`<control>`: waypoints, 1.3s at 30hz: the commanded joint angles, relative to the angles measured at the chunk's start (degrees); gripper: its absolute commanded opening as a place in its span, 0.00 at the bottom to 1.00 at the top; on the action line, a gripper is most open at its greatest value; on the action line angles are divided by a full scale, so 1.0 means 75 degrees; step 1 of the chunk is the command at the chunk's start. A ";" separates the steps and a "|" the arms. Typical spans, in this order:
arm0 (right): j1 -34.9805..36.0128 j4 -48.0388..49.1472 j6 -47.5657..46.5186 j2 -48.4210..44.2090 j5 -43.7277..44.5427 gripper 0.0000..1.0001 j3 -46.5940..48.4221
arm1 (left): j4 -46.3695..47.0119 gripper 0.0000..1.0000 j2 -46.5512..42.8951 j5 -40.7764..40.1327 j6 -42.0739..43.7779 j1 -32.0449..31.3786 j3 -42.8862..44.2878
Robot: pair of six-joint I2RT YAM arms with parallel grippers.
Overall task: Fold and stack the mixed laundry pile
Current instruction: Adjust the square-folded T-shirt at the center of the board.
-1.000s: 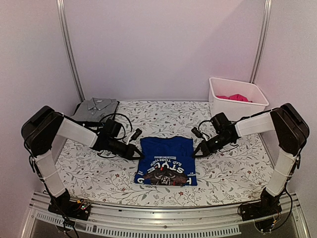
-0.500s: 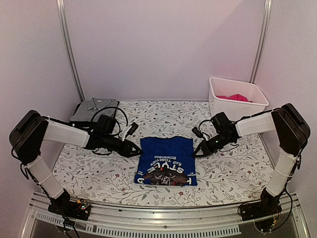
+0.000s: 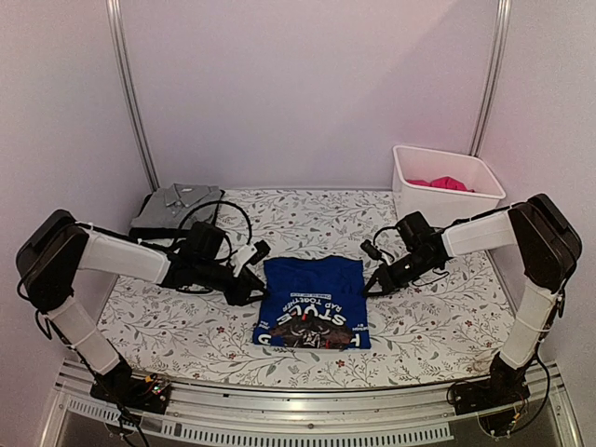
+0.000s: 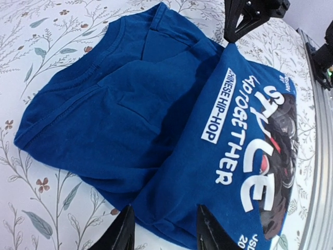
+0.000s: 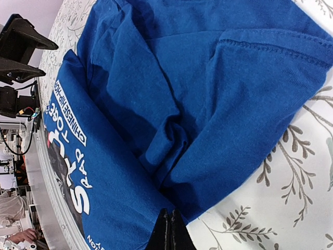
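Observation:
A royal-blue shirt (image 3: 312, 300) with white print lies folded in the middle of the table, print side up (image 4: 244, 151). My left gripper (image 3: 253, 287) stands open at its left edge, and the two fingertips (image 4: 128, 229) straddle the folded hem. My right gripper (image 3: 372, 282) is shut, its tips (image 5: 169, 214) touching the shirt's right edge with no cloth seen between them. A grey collared shirt (image 3: 177, 203) lies folded at the back left. A magenta-pink garment (image 3: 440, 183) sits in the bin.
The white plastic bin (image 3: 414, 200) stands at the back right corner. A white floral covering (image 3: 307, 219) spans the table. The metal rail (image 3: 307, 405) runs along the near edge, with both arm bases on it.
My left gripper opened, drew back slightly from the blue shirt's left edge, then returned to it. The right gripper closed fully and stayed where it was.

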 commanded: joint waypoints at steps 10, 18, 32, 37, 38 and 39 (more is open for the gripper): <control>-0.0071 -0.0025 0.0061 0.0242 0.0001 0.00 0.0210 | 0.0128 0.31 0.0904 -0.0262 0.0692 -0.0231 0.0466; -0.0087 -0.0010 0.0073 0.0293 -0.0033 0.00 0.0246 | 0.0255 0.14 0.0916 -0.0305 0.0541 -0.0161 0.0359; -0.0081 -0.0456 0.0113 -0.0708 0.0094 0.00 0.0328 | -0.2077 0.00 0.0036 -0.0444 0.0468 -0.0133 0.1299; -0.0084 -0.0632 0.0056 -0.0985 0.0267 0.00 0.0437 | -0.2306 0.00 -0.0321 -0.0504 0.0283 0.0044 0.1266; -0.0084 -0.0658 0.0042 -0.1015 0.0286 0.00 0.0535 | -0.2355 0.00 -0.0352 -0.0486 0.0270 0.0111 0.1305; -0.0086 -0.0667 0.0039 -0.1037 0.0307 0.00 0.0603 | -0.2373 0.00 -0.0376 -0.0477 0.0266 0.0177 0.1350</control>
